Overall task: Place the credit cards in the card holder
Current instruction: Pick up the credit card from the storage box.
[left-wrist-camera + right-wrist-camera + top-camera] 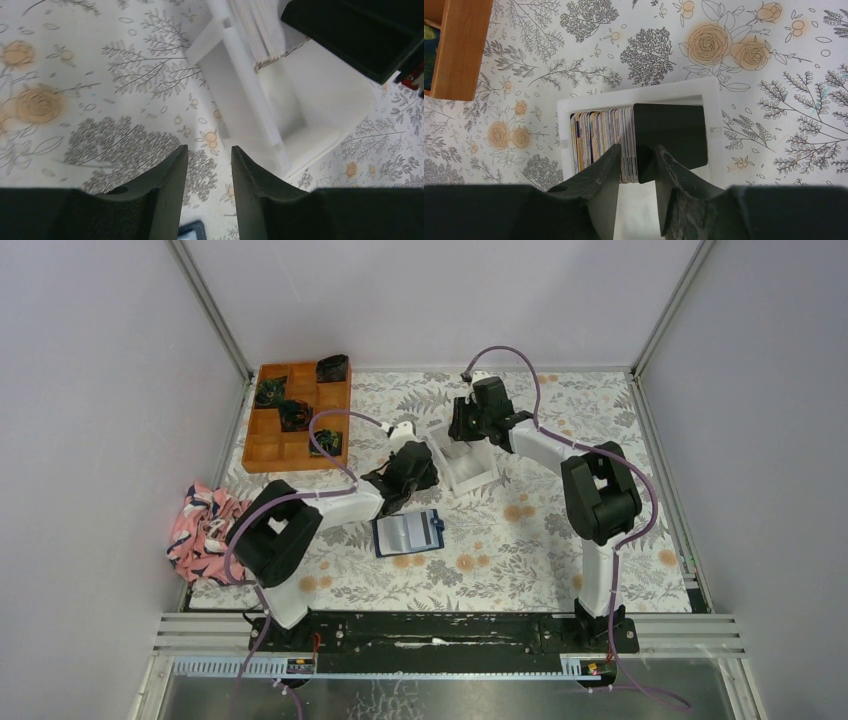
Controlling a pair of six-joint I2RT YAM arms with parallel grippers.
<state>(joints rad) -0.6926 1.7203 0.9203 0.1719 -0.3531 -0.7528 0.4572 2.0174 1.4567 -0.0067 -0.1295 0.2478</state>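
The card holder point(408, 532) lies open on the flowered cloth, light blue inside facing up; one corner of the card holder point(192, 231) shows between my left fingers. Several credit cards point(599, 135) stand on edge in a white box point(639, 86), with a dark card point(674, 132) leaning at their right end. My right gripper point(638, 150) hangs over that box point(468, 468), jaws part open and straddling the near ends of a few pale cards and the dark card's corner; contact is unclear. My left gripper point(210, 152) is open and empty above the cloth beside the box point(300, 120). Seen from above, the left gripper point(415, 475) is just left of the box and the right gripper point(465, 430) above it.
An orange wooden compartment tray point(295, 415) with dark items stands at the back left; its corner point(459, 45) shows in the right wrist view. A pink patterned cloth point(205, 525) lies at the table's left edge. The right arm's black link point(360, 35) hangs over the box.
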